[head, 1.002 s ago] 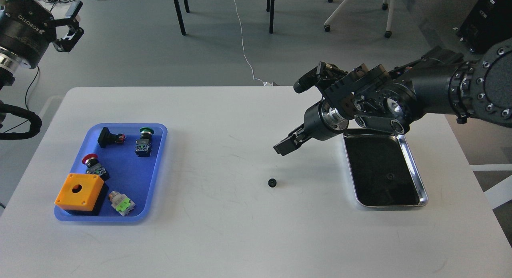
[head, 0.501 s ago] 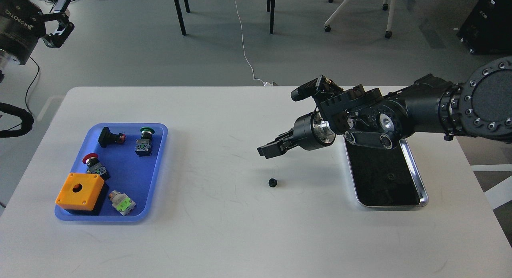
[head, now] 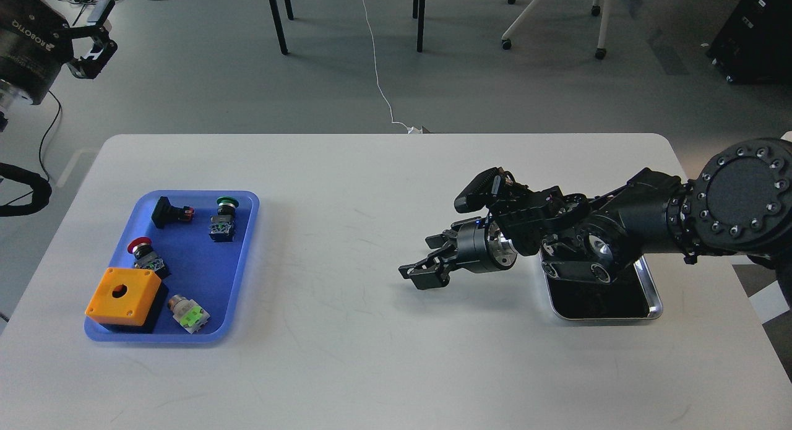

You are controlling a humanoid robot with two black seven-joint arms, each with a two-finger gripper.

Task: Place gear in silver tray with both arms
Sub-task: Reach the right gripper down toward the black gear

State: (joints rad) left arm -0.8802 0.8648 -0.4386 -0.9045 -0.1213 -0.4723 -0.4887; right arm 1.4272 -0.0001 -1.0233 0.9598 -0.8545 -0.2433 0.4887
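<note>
My right gripper (head: 421, 261) is low over the middle of the white table (head: 346, 368), just left of the silver tray (head: 654, 296). Its fingers are spread open. The small black gear does not show; the spot where it lay is covered by the gripper's fingers. The right arm (head: 619, 232) lies across the far half of the silver tray and hides it; the near part shows a dark bottom. My left gripper (head: 93, 37) is raised at the top left, off the table, open and empty.
A blue plastic tray (head: 244, 257) sits at the table's left. It holds an orange box (head: 124, 294) and several push-button switches. Table legs, a white cable and a chair base stand on the floor behind the table.
My right gripper has come down and to the left onto the gear's spot, and its fingers have opened. The gear is no longer visible. The left gripper barely moved.
</note>
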